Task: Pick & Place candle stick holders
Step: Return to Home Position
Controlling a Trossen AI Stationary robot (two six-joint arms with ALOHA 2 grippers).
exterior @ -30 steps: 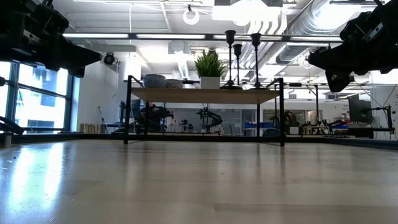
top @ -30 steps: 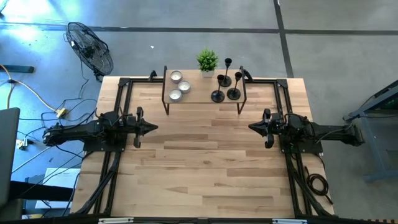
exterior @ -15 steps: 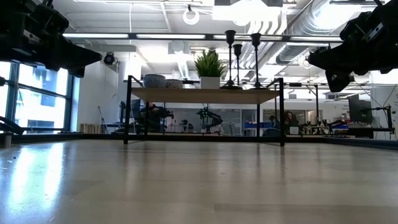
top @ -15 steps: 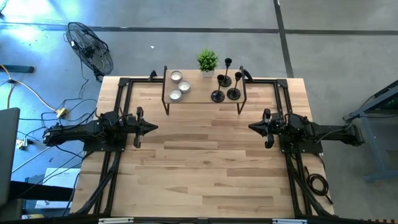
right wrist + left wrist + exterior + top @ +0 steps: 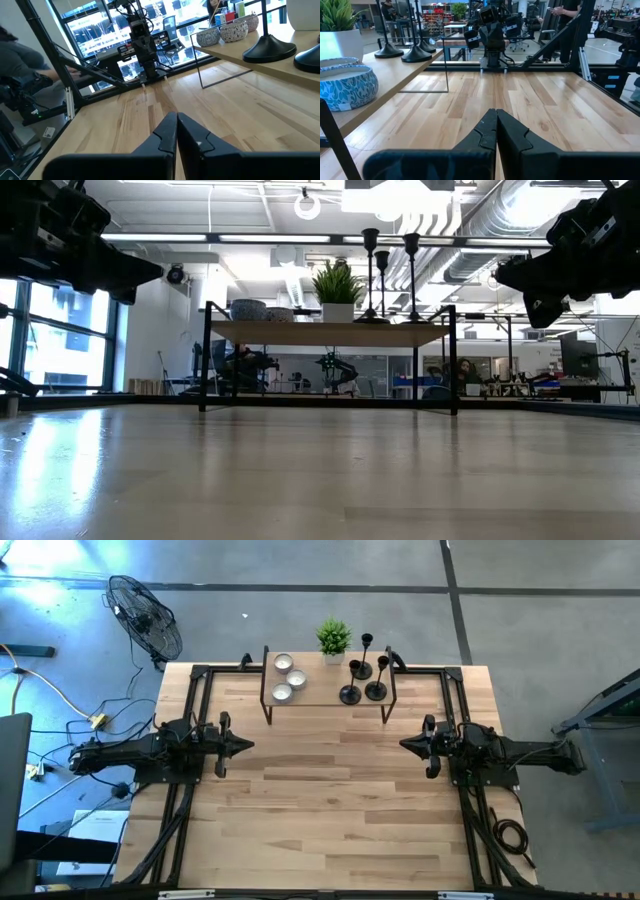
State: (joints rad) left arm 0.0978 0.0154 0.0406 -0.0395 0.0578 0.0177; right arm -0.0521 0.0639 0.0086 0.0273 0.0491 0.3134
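High view: wooden table (image 5: pixel 330 820) with a low shelf (image 5: pixel 318 690) at its 12 o'clock edge. Left gripper (image 5: pixel 247 745) sits at 9 o'clock, right gripper (image 5: pixel 405 745) at 3 o'clock. Both face the centre, fingers pressed together, holding nothing. Three candle stick holders (image 5: pixel 350 694) stand upright at the shelf's 3 o'clock end, a potted plant (image 5: pixel 333 637) at 12, three candle tins (image 5: pixel 283 663) at 9.
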